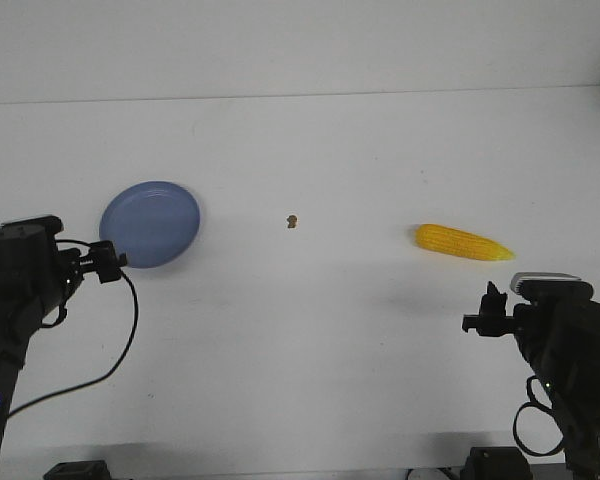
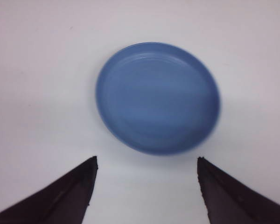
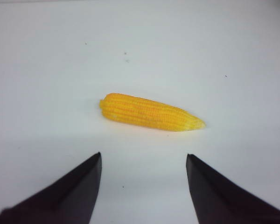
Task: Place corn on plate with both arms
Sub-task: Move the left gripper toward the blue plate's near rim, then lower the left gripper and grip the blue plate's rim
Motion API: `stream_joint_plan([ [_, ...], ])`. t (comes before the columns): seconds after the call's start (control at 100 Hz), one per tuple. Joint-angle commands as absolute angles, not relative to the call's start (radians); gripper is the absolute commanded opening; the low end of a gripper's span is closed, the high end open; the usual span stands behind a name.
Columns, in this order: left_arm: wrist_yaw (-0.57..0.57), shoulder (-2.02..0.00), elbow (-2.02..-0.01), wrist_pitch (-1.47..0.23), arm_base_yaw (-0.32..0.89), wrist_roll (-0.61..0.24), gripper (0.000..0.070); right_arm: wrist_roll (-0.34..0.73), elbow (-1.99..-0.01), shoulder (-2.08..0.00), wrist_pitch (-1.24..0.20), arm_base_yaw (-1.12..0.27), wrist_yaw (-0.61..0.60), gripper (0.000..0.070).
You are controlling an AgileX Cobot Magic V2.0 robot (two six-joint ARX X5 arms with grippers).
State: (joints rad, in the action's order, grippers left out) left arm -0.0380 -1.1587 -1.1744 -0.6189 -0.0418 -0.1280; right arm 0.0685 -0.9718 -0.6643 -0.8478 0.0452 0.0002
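Your corn (image 1: 464, 242) lies flat on the white table (image 1: 310, 360), over on the right side, with its blunt end toward the middle of the table and its pointed tip aimed at the right edge. It sits on bare tabletop, touching nothing, and well apart from the plate (image 1: 150, 223), which rests on the left side of the table with nothing on it. Between the two, roughly midway, you can see a tiny brown speck (image 1: 293, 220); what it is cannot be made out. Your right gripper (image 3: 143, 161) is nearer the robot than the corn and short of it: in the right wrist view the cob (image 3: 149, 112) lies crosswise beyond the two dark fingers, and those fingers stand wide apart with only table between them, holding nothing. Your left gripper (image 2: 147, 163) is in the same condition: in the left wrist view its fingers are spread wide, clear of the plate (image 2: 157, 97), whose near rim lies just beyond the tips and fits roughly within the gap between them. In the front view the left arm (image 1: 25, 275) stands at the left edge beside the plate with a black cable (image 1: 120, 340) looping down from it, and the right arm (image 1: 560, 340) stands at the lower right, nearer the robot than the corn's tip.
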Motion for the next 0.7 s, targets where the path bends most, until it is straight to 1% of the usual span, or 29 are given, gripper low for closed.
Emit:
stream_joint_plan([
  [0.0,-0.067,-1.238,-1.222,-0.582,-0.064,-0.146,0.0411,0.08,-0.989,-0.669,-0.838,0.044,-0.001,0.0386],
  [0.11,-0.104,-1.374,-1.277,-0.545,-0.102,-0.148,0.0411,0.08,-0.989,-0.669,-0.838,0.044,0.0,0.0386],
  [0.34,-0.132,-1.615,-1.367,-0.536,-0.159,-0.147,0.0412,0.08,-0.989,-0.669,-0.838,0.044,-0.001,0.0386],
  [0.43,-0.159,-1.674,-1.374,-0.527,-0.176,-0.147,0.0412,0.08,-0.989,-0.669,-0.839,0.044,-0.001,0.0386],
  [0.69,-0.172,-1.783,-1.374,-0.501,-0.216,-0.148,0.0413,0.083,-0.989,-0.669,-0.839,0.044,-0.001,0.0386],
])
